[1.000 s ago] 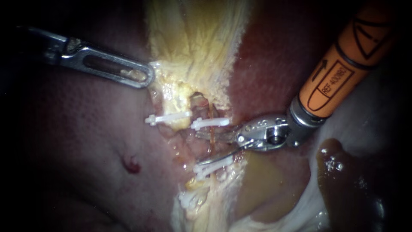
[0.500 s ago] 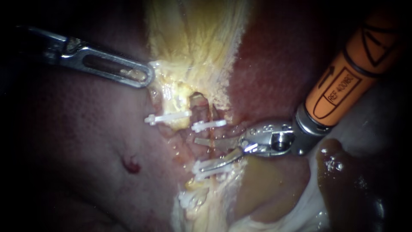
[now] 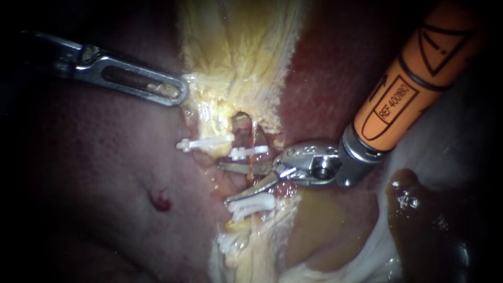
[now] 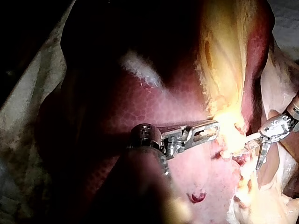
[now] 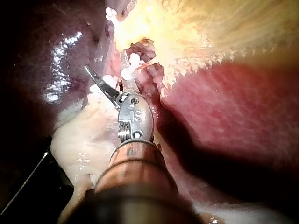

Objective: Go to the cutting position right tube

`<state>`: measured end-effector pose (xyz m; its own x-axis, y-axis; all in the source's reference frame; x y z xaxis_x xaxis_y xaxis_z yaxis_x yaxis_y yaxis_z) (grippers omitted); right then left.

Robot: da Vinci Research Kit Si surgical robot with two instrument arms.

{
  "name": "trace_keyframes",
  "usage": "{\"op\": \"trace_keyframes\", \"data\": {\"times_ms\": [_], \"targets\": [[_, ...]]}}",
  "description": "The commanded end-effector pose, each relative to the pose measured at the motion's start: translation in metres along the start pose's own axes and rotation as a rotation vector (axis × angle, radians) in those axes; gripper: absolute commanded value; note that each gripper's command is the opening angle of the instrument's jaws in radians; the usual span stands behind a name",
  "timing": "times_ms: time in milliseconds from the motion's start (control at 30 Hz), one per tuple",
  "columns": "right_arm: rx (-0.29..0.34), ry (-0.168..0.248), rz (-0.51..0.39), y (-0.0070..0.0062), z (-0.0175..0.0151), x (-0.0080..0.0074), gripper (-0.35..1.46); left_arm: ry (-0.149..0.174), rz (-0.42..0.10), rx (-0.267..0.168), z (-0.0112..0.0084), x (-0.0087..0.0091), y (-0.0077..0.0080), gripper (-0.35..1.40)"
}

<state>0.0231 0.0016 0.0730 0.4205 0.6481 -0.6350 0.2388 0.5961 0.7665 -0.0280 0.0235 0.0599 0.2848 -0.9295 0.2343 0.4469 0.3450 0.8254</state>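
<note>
Open blades astride the thin orange right tube (image 3: 251, 163)
Endoscope: the orange-sleeved right instrument (image 3: 222, 183) spreads its curved steel blades around the tube, between white plastic clips (image 3: 250, 151). Left wrist: the slotted steel left instrument (image 4: 215, 127) clamps pale yellow fibrous tissue (image 4: 224, 70). Right wrist: one blade lies beside the clips.
</note>
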Motion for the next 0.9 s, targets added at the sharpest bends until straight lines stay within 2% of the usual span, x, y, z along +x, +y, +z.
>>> {"op": "trace_keyframes", "data": {"times_ms": [33,567,900], "targets": [[0.0,0.002,0.004,0.0,0.0001,0.0,1.31,0.0,0.0,0.0,0.0,0.0,0.0,-0.35],[0.018,0.039,0.013,-0.0001,0.0011,0.0004,1.31,0.0,0.0,0.0,0.0001,0.0,0.0001,-0.35],[0.094,0.038,0.004,-0.0014,0.0018,0.0007,1.31,0.0,0.0,0.0,0.0,0.0,0.0002,-0.35]]}}
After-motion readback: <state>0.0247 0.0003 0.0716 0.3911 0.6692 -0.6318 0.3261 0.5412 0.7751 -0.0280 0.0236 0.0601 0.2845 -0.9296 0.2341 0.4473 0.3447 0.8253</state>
